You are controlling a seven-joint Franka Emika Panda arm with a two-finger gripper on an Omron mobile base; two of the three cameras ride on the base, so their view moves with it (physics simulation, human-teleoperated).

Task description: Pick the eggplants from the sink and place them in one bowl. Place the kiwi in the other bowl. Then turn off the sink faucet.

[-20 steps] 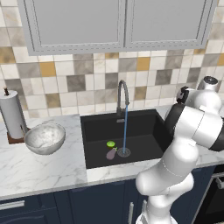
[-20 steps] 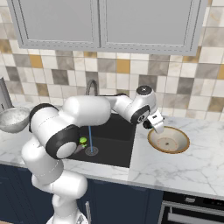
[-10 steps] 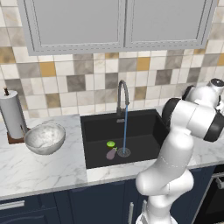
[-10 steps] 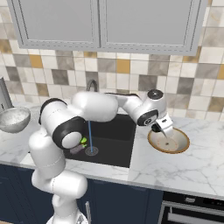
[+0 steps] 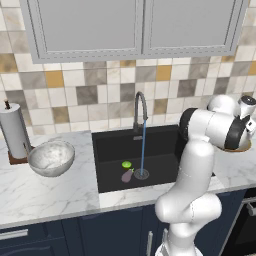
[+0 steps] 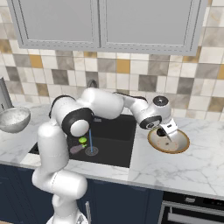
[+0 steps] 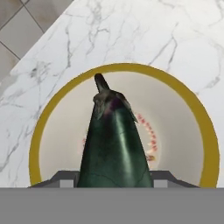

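My gripper [image 6: 168, 132] is shut on the very dark eggplant [image 7: 114, 144], holding it stem-down just above the middle of the shallow tan bowl [image 7: 127, 68] on the counter right of the sink [image 5: 112, 145]. The same bowl [image 6: 179, 146] shows under the hand in the right base view. The pale mauve eggplant [image 5: 127, 175] and the green kiwi [image 5: 126, 164] lie together on the sink floor by the drain. The pale grey speckled bowl [image 5: 51, 157] stands on the counter left of the sink. A thin stream of water runs from the faucet [image 5: 140, 102].
A paper towel roll [image 5: 14, 132] stands behind the grey bowl at the far left. Tiled wall and grey upper cabinets rise behind the counter. An oven front [image 6: 192, 214] sits below the counter on the right.
The hand has swung right and down with the dark eggplant, from beside the tan bowl to right over its middle. The things in the sink have not moved.
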